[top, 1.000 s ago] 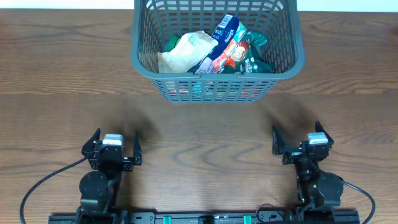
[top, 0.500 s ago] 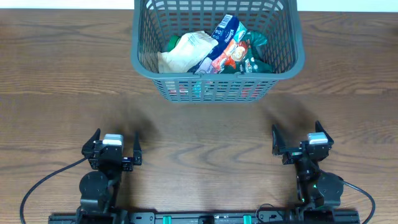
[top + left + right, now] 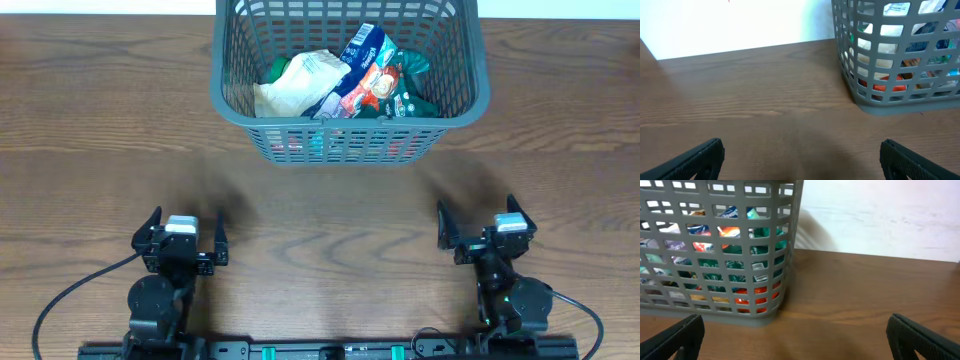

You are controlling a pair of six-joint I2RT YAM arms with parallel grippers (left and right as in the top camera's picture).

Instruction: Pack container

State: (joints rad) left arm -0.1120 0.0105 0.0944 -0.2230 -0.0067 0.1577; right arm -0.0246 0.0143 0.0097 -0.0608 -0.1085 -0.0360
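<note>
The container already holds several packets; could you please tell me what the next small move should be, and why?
Probably none: I would leave both arms parked. The container holds the packets, no loose item shows on the table, and the left gripper and right gripper sit open and empty.

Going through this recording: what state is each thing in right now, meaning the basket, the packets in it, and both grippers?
container: upright on the table, open top, partly filled.
blue and red packet: inside the container, on top of the pile.
beige bag: inside, crumpled, at the left.
green packet: inside, at the right.
left gripper: open, empty.
right gripper: open, empty.
</note>
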